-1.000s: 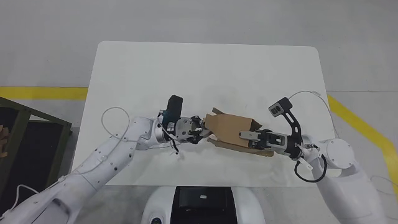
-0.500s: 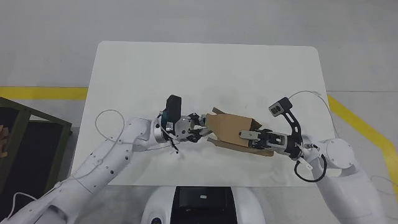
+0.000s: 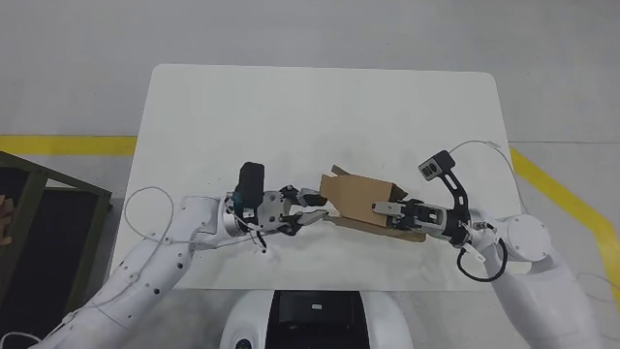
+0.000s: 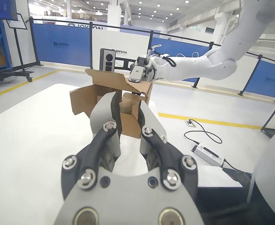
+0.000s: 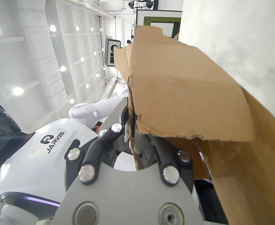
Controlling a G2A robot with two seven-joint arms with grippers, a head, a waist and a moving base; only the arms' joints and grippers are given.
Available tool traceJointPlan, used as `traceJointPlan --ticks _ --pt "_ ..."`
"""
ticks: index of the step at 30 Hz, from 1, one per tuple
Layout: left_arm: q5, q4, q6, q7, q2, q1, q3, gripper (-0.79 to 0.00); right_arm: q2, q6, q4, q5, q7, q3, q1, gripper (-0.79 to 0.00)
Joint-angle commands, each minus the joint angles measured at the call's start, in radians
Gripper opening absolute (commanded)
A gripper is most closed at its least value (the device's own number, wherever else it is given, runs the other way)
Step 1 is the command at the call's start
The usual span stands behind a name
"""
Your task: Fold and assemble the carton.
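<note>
— Now the left hand is farther back from the carton than a second ago, apart from it, fingers spread and empty.
— And the right hand?
— Pinching a panel of that brown corrugated cardboard; flaps stick up, one edge ragged, held above the smooth white surface.

I see the carton as plain brown cardboard with no print, held above a white table. My left gripper has silver-grey fingers with black pads, and the right gripper matches. The floor is grey with a yellow stripe. The crate looks dark green, I think.
</note>
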Motion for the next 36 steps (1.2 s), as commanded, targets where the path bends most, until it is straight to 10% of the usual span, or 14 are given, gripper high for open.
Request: traceJointPlan --ticks 1,7,10,36 --pt "0.003 -0.007 0.009 -0.001 0.001 0.011 -0.010 -0.579 0.000 0.000 0.001 0.000 -0.001 -0.001 0.001 -0.785" --pt "-0.002 -0.022 0.020 0.012 0.002 0.041 -0.045 -0.416 -0.001 0.001 0.005 -0.001 0.001 -0.005 0.009 -0.785" --pt "-0.004 -0.028 0.003 0.010 0.003 0.055 -0.054 0.000 -0.001 0.002 0.008 0.001 0.002 -0.008 0.013 -0.785" --pt "-0.192 0.081 0.035 -0.167 -0.054 -0.003 -0.007 0.000 -0.001 0.001 -0.010 0.000 0.005 -0.012 0.015 -0.785"
